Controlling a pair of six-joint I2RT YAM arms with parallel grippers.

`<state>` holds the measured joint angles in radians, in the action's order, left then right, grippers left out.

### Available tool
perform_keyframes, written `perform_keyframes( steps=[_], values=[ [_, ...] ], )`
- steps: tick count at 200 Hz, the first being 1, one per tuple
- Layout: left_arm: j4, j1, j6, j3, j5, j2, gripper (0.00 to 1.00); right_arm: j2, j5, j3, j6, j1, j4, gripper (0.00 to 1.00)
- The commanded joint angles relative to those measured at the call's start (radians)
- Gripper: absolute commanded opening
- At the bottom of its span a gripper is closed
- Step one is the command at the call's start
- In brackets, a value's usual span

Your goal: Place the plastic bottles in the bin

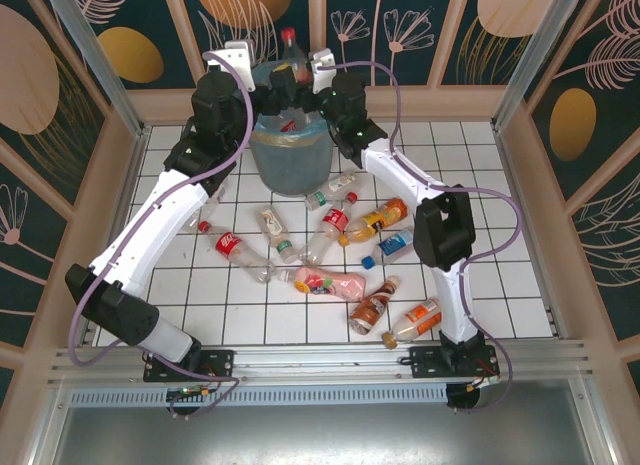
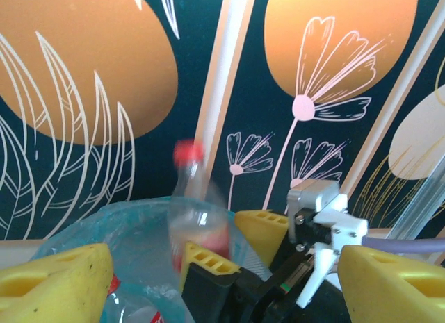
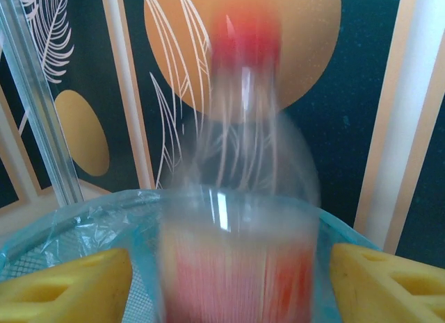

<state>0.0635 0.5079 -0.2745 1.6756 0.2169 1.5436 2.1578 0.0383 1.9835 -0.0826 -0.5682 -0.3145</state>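
A clear plastic bottle [image 3: 240,198] with a red cap and red label stands upright over the bin [image 1: 290,155], a grey bucket lined with a light-blue bag. It is smeared by vertical blur. My right gripper [image 3: 233,288] is open, its yellow fingers [image 3: 69,285] a little off the bottle's sides. The left wrist view shows the same bottle [image 2: 198,212] beside the right gripper's fingers [image 2: 268,229]. My left gripper [image 2: 226,295] hangs open over the bin's left rim with nothing in it. Another red-labelled bottle [image 2: 132,305] lies inside the bag. From above, both grippers [image 1: 265,83] [image 1: 305,80] flank the bottle [image 1: 289,47].
Several bottles lie on the white tiled floor in front of the bin, among them a pink one [image 1: 330,282], an orange one [image 1: 375,220] and a brown one [image 1: 375,307]. Patterned walls and metal posts close in the space behind the bin.
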Motion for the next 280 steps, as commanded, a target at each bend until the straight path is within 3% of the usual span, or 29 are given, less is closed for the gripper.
perform_keyframes(
  steps=[1,126,198,224,247,280],
  values=[
    [-0.042,-0.01,0.013,-0.014,-0.009,-0.003,0.85,-0.009,-0.024,0.031,-0.007,0.005,-0.05,0.76],
    [-0.028,-0.016,-0.016,-0.062,-0.022,-0.032,0.85,-0.032,0.054,0.102,0.005,-0.011,0.017,0.76],
    [0.179,-0.016,-0.063,-0.07,-0.031,-0.168,0.85,-0.032,0.092,0.475,0.038,-0.081,0.449,0.75],
    [0.295,-0.016,-0.156,-0.191,-0.018,-0.276,0.83,-0.135,0.096,0.393,0.053,-0.132,0.541,0.75],
    [0.364,-0.016,-0.251,-0.353,-0.024,-0.374,0.82,-0.249,0.078,0.205,0.037,-0.199,0.554,0.74],
    [0.399,-0.064,-0.351,-0.521,-0.113,-0.424,0.83,-0.369,0.066,-0.01,0.041,-0.275,0.546,0.74]
  ],
)
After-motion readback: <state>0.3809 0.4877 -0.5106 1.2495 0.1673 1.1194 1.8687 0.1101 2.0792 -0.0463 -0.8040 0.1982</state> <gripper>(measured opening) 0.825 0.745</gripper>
